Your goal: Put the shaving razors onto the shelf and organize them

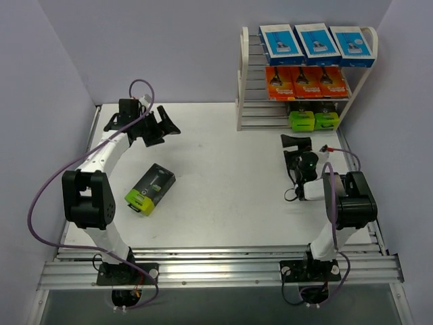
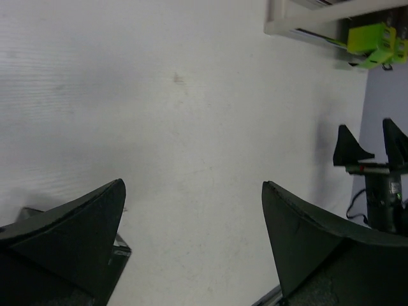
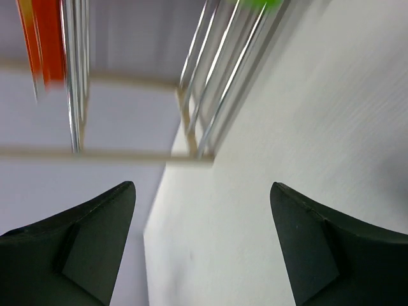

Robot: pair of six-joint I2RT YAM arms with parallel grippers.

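Observation:
The cream shelf [image 1: 242,74] stands at the back right. Its top tier holds three blue-and-white razor packs [image 1: 316,42], its middle tier three orange packs [image 1: 306,81], and a lower tier two black packs with lime ends [image 1: 313,120]. One more black-and-lime pack [image 1: 150,188] lies flat on the table at left centre. My left gripper [image 1: 169,122] hovers open and empty behind that pack, its fingers [image 2: 76,229] spread over bare table. My right gripper [image 1: 296,141] is open and empty just in front of the shelf, facing the shelf's rods [image 3: 210,83].
The white table [image 1: 223,183] is closed in by lavender walls on the left, back and right. A metal rail [image 1: 216,261] runs along the near edge by both arm bases. A purple cable [image 1: 40,196] loops off the left arm.

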